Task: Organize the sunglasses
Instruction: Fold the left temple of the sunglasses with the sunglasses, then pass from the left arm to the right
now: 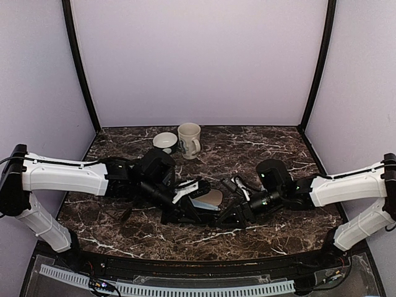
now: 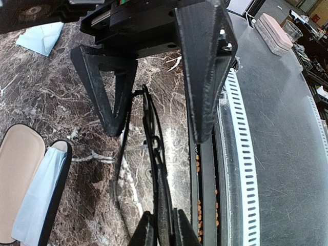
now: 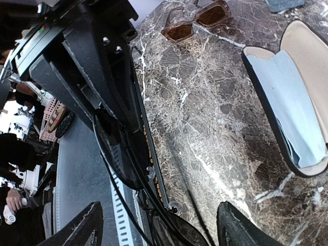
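My left gripper (image 2: 165,230) is shut on the black thin-framed sunglasses (image 2: 154,148), which I see edge-on well above the marble near the table's front edge. The right gripper (image 3: 159,228) stands open, with one finger on each side of the same black sunglasses (image 3: 179,233). From above, the left gripper (image 1: 185,213) and right gripper (image 1: 238,213) meet at the front centre. The brownish sunglasses (image 3: 197,20) lie on the marble farther off, untouched.
An open black case (image 3: 307,46) with tan lining and a pale blue cloth lies beside the grippers; it also shows from the left wrist (image 2: 20,174) and from above (image 1: 213,198). A mug (image 1: 189,140) and a bowl (image 1: 164,142) stand at the back. A slotted rail (image 2: 241,154) runs along the table's front edge.
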`<move>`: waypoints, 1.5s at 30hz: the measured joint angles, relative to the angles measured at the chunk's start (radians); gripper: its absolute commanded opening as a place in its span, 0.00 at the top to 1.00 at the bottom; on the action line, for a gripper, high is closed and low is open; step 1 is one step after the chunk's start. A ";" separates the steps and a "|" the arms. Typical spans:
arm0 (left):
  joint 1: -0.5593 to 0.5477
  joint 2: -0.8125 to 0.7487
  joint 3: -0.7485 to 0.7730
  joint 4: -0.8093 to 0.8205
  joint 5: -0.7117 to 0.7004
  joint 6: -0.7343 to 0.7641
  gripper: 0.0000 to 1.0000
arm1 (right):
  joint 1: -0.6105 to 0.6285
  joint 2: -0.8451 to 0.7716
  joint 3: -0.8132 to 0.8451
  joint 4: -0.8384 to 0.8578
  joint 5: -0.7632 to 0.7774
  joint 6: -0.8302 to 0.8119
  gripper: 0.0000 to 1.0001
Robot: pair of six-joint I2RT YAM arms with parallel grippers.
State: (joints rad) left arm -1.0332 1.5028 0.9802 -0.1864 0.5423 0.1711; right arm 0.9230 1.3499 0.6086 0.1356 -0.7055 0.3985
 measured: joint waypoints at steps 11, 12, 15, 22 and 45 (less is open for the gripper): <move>0.004 -0.010 -0.017 0.023 0.015 -0.010 0.95 | 0.000 0.000 0.000 0.000 -0.001 -0.027 0.33; 0.004 -0.012 -0.021 0.028 0.017 -0.013 0.95 | 0.000 0.000 0.000 0.001 -0.001 -0.028 0.32; 0.008 -0.014 -0.023 0.042 0.023 -0.021 0.95 | 0.000 0.001 0.000 0.003 -0.003 -0.033 0.31; 0.010 -0.014 -0.032 0.056 0.034 -0.029 0.95 | 0.000 0.013 0.000 0.008 -0.008 -0.050 0.41; 0.026 -0.014 -0.062 0.113 0.101 -0.057 0.95 | 0.003 0.023 0.001 0.038 -0.066 -0.087 0.69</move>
State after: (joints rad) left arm -1.0077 1.4883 0.9180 -0.0734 0.6430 0.1143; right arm 0.9257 1.3727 0.6094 0.1738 -0.7712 0.3115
